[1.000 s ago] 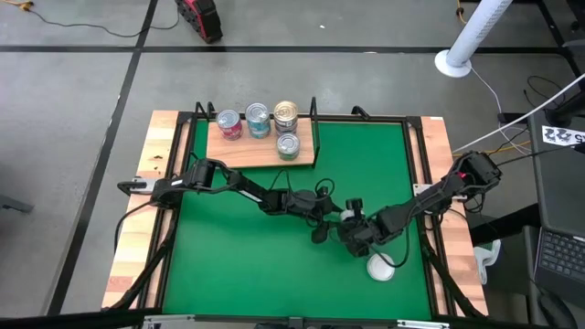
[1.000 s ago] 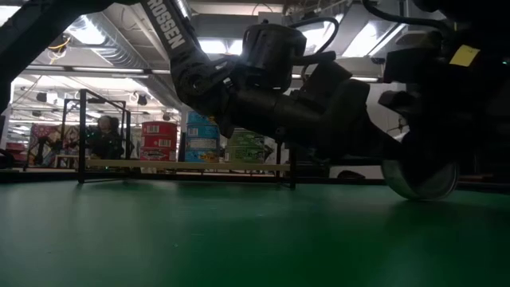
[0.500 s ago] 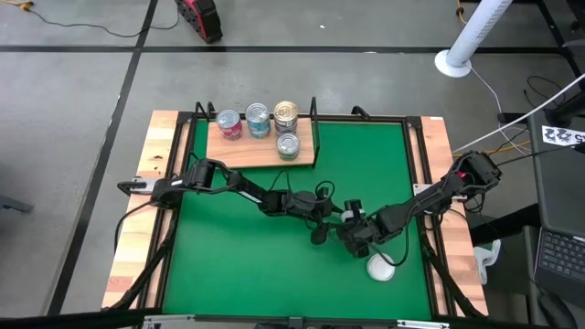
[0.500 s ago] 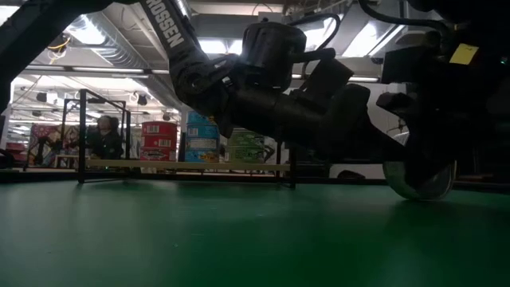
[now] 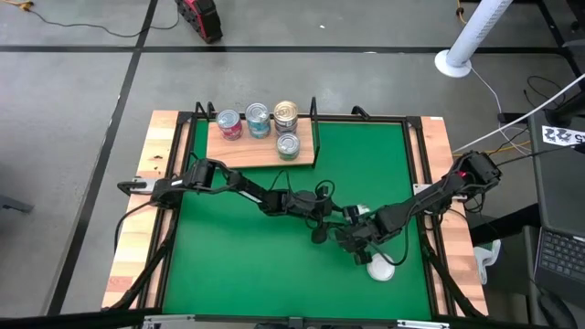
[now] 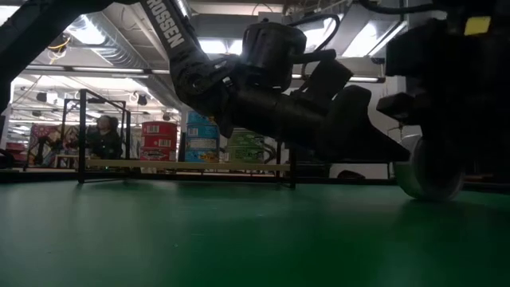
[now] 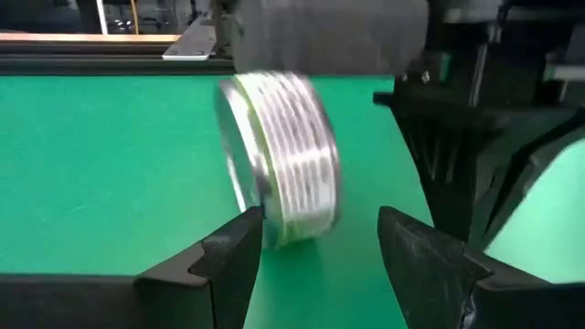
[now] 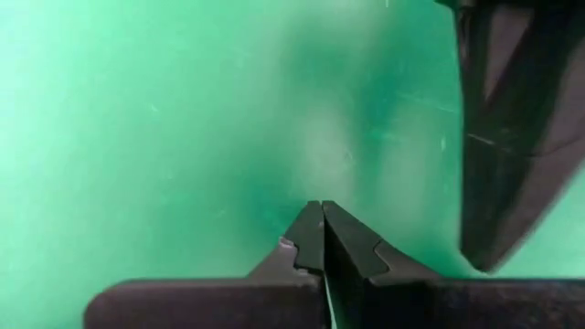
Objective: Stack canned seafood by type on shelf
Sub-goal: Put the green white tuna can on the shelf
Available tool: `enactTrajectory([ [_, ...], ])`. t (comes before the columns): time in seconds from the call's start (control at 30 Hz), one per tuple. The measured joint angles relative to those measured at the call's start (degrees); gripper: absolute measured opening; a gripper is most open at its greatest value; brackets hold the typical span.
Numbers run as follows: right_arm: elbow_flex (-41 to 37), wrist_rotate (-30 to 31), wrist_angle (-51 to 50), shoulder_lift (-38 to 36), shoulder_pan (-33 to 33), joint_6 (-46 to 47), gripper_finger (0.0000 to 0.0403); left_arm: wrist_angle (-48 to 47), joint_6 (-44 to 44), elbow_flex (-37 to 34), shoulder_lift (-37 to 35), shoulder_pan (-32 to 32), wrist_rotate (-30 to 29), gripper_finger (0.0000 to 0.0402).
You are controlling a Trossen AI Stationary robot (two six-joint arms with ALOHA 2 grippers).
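Note:
A silver can (image 7: 279,160) stands on its edge on the green mat, its flat faces toward the near and far edges; it shows too in the low view (image 6: 430,169) and in the high view (image 5: 363,210). My left gripper (image 7: 320,217) is open at mid-table (image 5: 345,219), nearly level, with the can's lower part between its fingertips. My right gripper (image 8: 322,208) is shut and points down at bare mat (image 5: 356,245) just nearer. A second silver can (image 5: 379,268) lies flat beside it. The shelf (image 5: 260,153) bears several cans. My left gripper comes level at the upright can from the table's left. One fingertip (image 7: 249,227) stands right at the rim of the can's lid (image 7: 239,164). Whether it touches the can I cannot tell; the other finger (image 7: 402,228) stands clear of it.
On the shelf stand a red-pink can (image 5: 229,123), a blue-teal one (image 5: 258,120), a gold one (image 5: 286,115) and one more in front (image 5: 288,144). A black frame (image 5: 416,183) rims the mat. Open mat (image 5: 228,265) lies at the near left.
The can on its edge has shifted a little toward the table's right and stands more upright than before; it is blurred in the left wrist view. My right gripper has tipped at the wrist, still shut over the mat.

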Motion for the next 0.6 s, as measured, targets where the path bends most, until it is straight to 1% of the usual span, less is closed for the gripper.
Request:
enactTrajectory([
  [0.17,4.1,-0.6,-7.3,0.0,0.0,0.0,0.0003,-0.2,0.0,0.0,0.0,0.0,0.2,0.0214],
  [0.5,17.3,-1.0,-32.7,0.0,0.0,0.1,0.0003,-0.2,0.0,0.0,0.0,0.0,0.4,0.0214],
  [0.6,20.3,0.0,-39.0,0.0,0.0,0.1,0.0003,-0.2,0.0,0.0,0.0,0.0,0.4,0.0214],
])
